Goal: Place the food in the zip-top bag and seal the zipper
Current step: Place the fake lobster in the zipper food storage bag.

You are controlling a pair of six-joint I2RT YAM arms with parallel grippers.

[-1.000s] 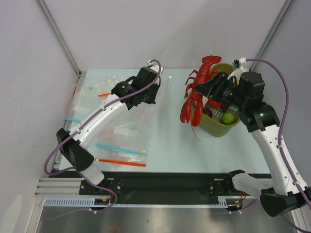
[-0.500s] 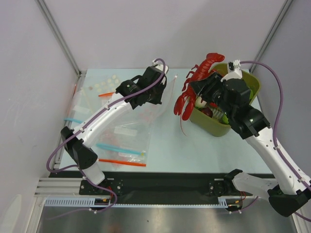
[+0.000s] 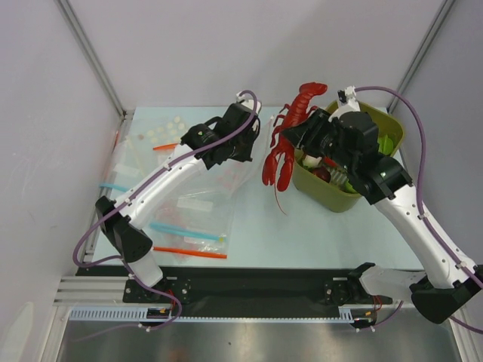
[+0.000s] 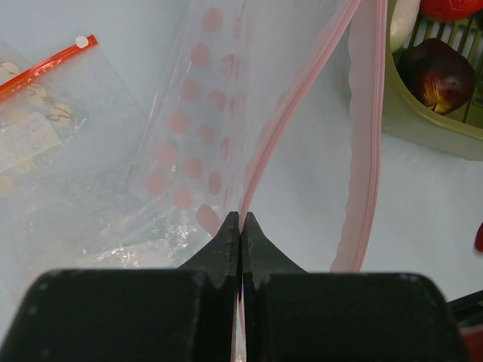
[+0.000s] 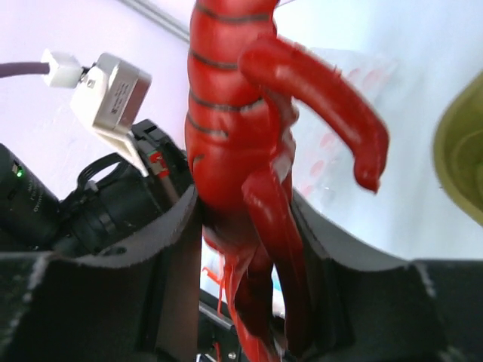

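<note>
My left gripper [image 3: 246,143] is shut on the pale pink zipper [image 4: 285,124] of the zip-top bag [image 3: 226,175] and holds that lip up. The bag's other lip [image 4: 368,151] hangs apart, so the mouth gapes in the left wrist view. My right gripper [image 3: 299,137] is shut on the red lobster [image 3: 281,154], which hangs claws down just right of the bag, above the table. In the right wrist view the lobster [image 5: 226,98] fills the space between the fingers [image 5: 170,256]. A white piece that may be the radish [image 3: 309,160] lies in the green basket [image 3: 338,197]. I cannot make out the tomato for certain.
The green basket [image 4: 434,139] stands right of the bag and holds a dark red food [image 4: 438,75]. Flat bags lie at the left: one with a blue strip [image 3: 185,230], one with an orange-red strip [image 3: 189,251], another near the back [image 4: 45,68]. White walls enclose the table.
My right arm has carried the lobster left, away from the basket and close to the bag's mouth. My left gripper shifted slightly right at first and keeps its hold on the zipper.
</note>
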